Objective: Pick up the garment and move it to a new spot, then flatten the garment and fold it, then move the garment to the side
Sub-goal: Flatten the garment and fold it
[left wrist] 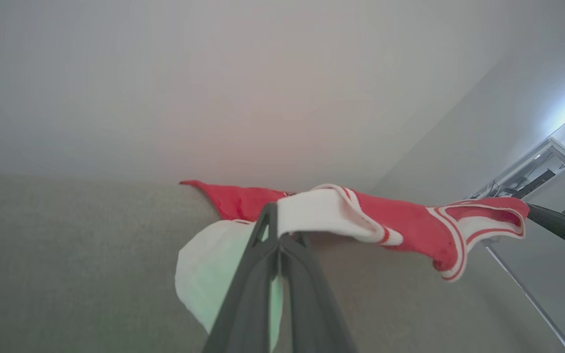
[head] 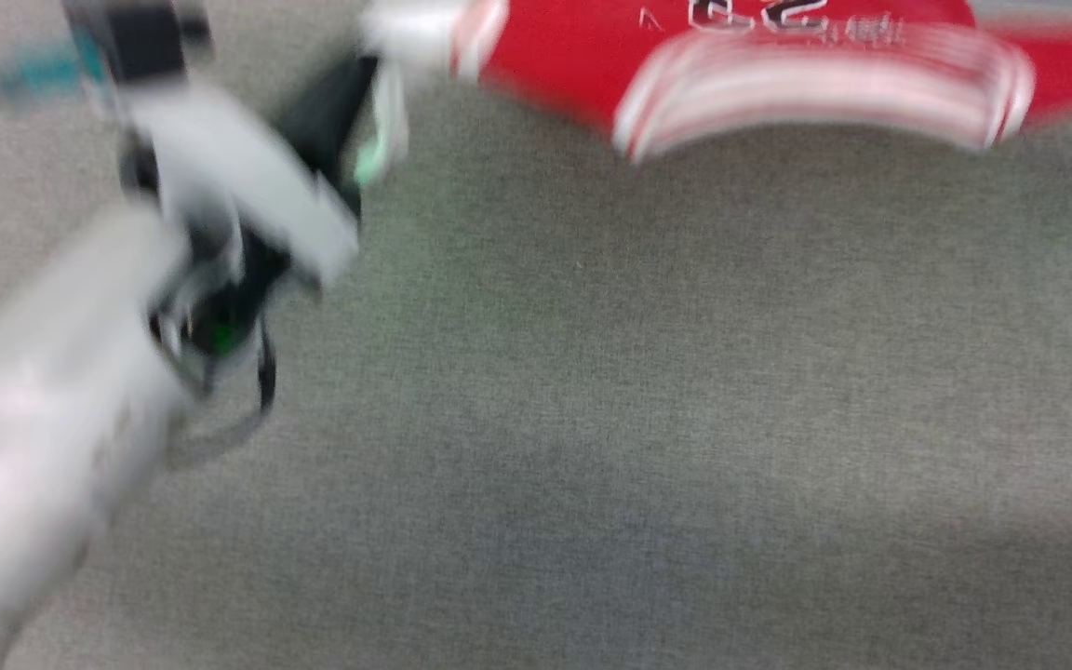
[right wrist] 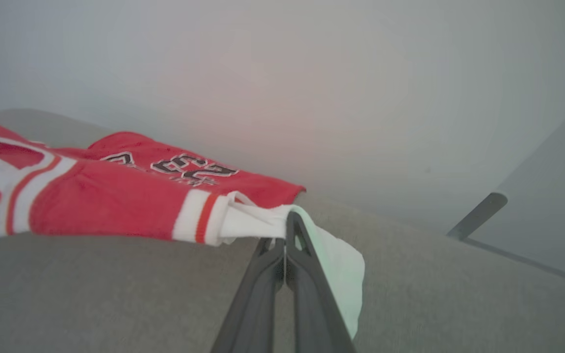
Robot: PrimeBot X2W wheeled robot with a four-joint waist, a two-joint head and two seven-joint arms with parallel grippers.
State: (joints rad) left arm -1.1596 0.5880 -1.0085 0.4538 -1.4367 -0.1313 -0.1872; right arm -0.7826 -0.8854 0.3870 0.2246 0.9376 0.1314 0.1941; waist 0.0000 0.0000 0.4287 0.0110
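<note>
Pincers at full pinch: the left pincer (left wrist: 278, 234) is closed on one white sleeve of the garment (left wrist: 405, 228), and the right pincer (right wrist: 285, 234) is closed on the other, each biting only a thin fold near the cuff. That narrow hold looks like the weak point. A quick swing or an uneven pull between the arms could draw a sleeve out of the fingers, dropping one side so the jersey lands in a heap rather than flat. Loose white cloth hangs below both sets of fingers and could tuck under the body as it comes down, leaving a crease to smooth out. The trailing hem may also drag on the grey surface (head: 592, 419) and bunch. The garment itself is a red jersey with red-and-white striped trim at the armholes and collar and black-and-white lettering on the chest. It is strung between the two arms, its shoulders raised while the body slopes away onto the far part of the surface. The head view is blurred and catches it along the top edge.
</note>
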